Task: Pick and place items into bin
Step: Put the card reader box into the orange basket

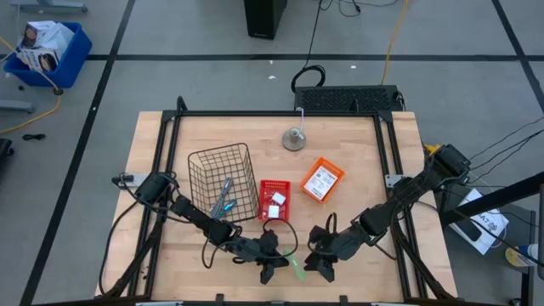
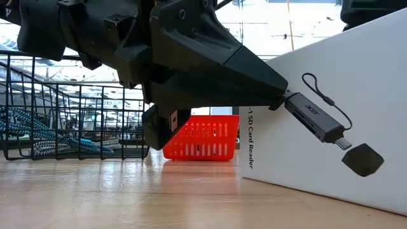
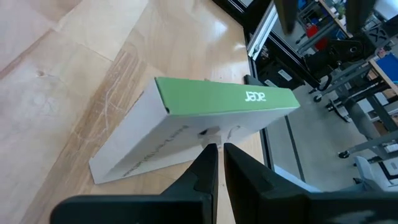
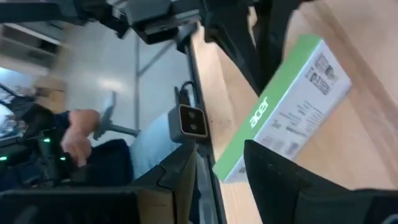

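Your left gripper (image 3: 217, 163) is closed beside the white-and-green box (image 3: 186, 124) near the table's (image 1: 357, 178) front edge; your right gripper (image 4: 221, 163), fingers partly spread, is beside it too.

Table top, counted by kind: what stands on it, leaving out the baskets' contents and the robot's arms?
Baskets: 2 (wire basket, red basket)
Boxes: 2 (orange box, green-and-white box)
Round metal piece: 1
Total: 5

Wire basket (image 1: 224, 182) beside red crate (image 1: 274, 200)
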